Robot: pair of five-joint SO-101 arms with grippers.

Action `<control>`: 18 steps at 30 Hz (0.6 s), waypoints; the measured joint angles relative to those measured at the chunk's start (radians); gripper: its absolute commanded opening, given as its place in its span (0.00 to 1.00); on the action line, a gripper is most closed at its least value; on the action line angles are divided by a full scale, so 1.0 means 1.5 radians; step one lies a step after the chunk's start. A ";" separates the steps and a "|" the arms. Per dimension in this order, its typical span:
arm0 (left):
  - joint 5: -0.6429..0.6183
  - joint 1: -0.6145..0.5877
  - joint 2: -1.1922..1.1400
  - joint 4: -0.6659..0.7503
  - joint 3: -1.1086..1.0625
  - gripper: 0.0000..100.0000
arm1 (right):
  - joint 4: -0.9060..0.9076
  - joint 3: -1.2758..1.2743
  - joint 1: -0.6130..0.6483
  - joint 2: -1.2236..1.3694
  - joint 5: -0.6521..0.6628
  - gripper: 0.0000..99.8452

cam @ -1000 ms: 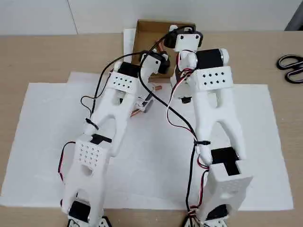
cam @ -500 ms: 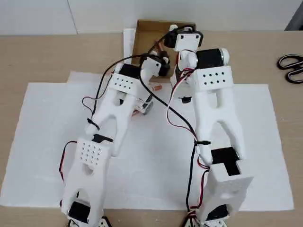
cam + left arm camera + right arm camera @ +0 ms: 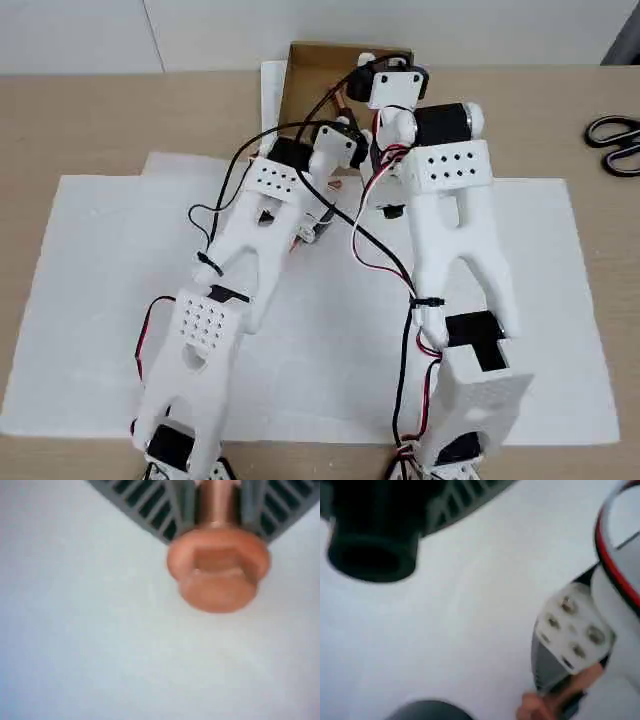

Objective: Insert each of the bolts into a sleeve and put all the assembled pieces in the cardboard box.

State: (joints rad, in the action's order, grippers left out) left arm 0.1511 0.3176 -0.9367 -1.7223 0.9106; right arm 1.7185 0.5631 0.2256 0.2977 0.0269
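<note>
A copper bolt (image 3: 217,572) sticks out head-first from my left gripper (image 3: 217,507), whose grey ribbed fingers (image 3: 145,500) are shut on its shank. In the right wrist view a black sleeve (image 3: 372,550) sits in my right gripper (image 3: 395,505), open end outward, against a ribbed finger (image 3: 455,502). Farther off in that view is the left gripper (image 3: 560,680) with the bolt (image 3: 540,707). In the high view both arms meet just in front of the cardboard box (image 3: 300,70), and the bolt (image 3: 334,184) shows as a small pink piece between them.
White paper (image 3: 110,260) covers the table under both arms. Scissors (image 3: 615,140) lie at the far right edge. A dark rounded object (image 3: 425,711) sits at the edge of the right wrist view. Black and red cables (image 3: 380,250) hang between the arms.
The left arm has swung to the right with the bolt, closer to the right arm's wrist. The right arm has kept still.
</note>
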 measured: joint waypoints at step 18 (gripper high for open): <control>-0.020 -0.058 0.133 -0.009 -0.006 0.01 | 0.000 0.000 0.000 0.000 0.017 0.00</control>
State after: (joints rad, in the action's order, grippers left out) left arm 0.1204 0.2302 -0.7373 -1.7361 0.9014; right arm 1.7185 0.5631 0.2256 0.2977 0.0529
